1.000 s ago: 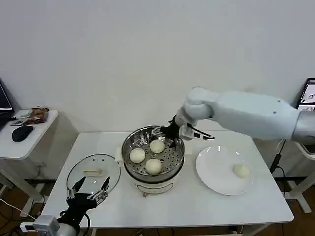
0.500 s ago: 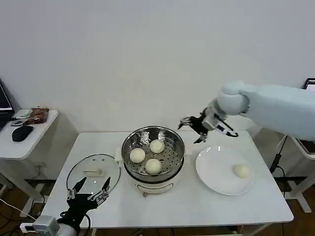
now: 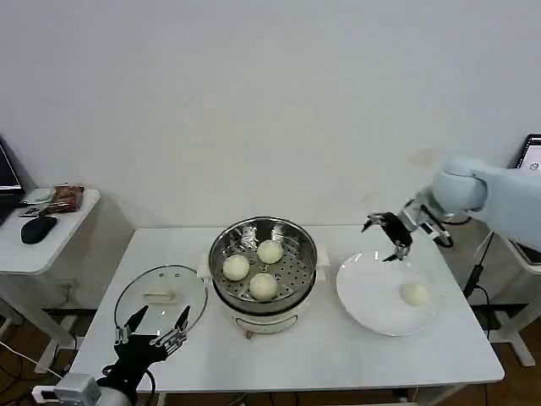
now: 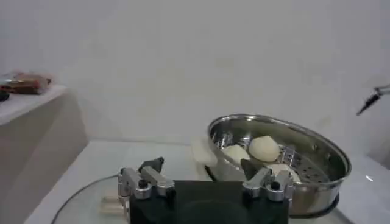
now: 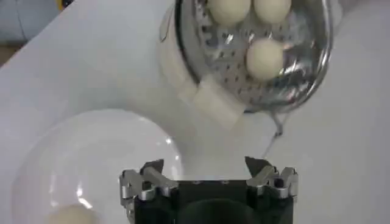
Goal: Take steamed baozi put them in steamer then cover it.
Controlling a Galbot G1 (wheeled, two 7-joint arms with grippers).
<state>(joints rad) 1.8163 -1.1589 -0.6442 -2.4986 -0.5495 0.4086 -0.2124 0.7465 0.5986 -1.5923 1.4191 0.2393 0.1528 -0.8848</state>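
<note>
Three cream-white round baozi [image 3: 263, 286] are seen inside the shiny stainless-steel steamer [image 3: 263, 263]; the right tool [image 3: 392, 238], fingers spread wide, is held empty above the flat white plate [image 3: 372, 296] near the surface's right edge.

— What's the steamer [image 3: 263, 254] made of?
— Shiny stainless steel, mirror-bright on the wall, with a perforated floor; its base [image 3: 264, 320] looks like smooth white plastic.
— And the baozi [image 3: 264, 286]?
— Smooth, matt, cream-white dough, the one on the plate [image 3: 372, 296] too; the plate itself is glossy white, like glazed ceramic.
— The cover [image 3: 161, 298]?
— Clear glass with a thin metal rim and a whitish handle.
— The grippers?
— The right gripper [image 3: 391, 237] and the left gripper [image 3: 153, 326] have black bodies with bare metal finger parts. The table [image 3: 338, 355] is matt white.
</note>
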